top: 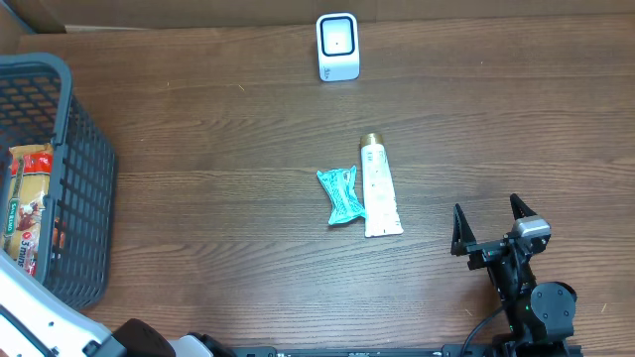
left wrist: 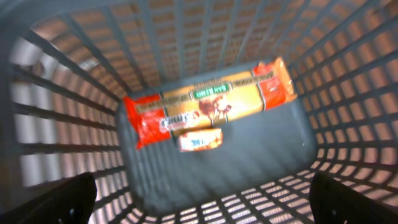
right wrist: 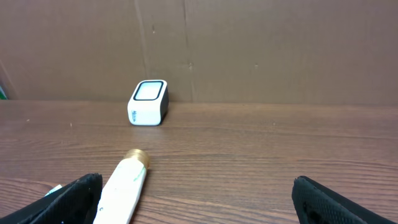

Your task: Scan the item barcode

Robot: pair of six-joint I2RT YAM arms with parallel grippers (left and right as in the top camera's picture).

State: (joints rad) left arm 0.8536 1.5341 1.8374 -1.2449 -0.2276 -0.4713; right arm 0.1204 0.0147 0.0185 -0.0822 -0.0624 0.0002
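A white barcode scanner [top: 337, 46] stands at the back of the table, also in the right wrist view [right wrist: 148, 102]. A white tube with a gold cap [top: 377, 188] lies mid-table beside a teal packet [top: 340, 194]. My right gripper [top: 489, 223] is open and empty, to the right of and nearer than the tube [right wrist: 124, 190], which lies just inside its left finger. My left gripper [left wrist: 202, 199] is open and empty, looking down into the grey basket [left wrist: 56, 124]. On the basket floor lie an orange packet [left wrist: 208, 102] and a small orange item [left wrist: 200, 139].
The grey mesh basket [top: 84, 169] stands at the table's left edge with the orange packet [top: 30, 203] inside. A brown cardboard wall [right wrist: 249, 50] runs behind the scanner. Bare wood lies between the tube and the scanner.
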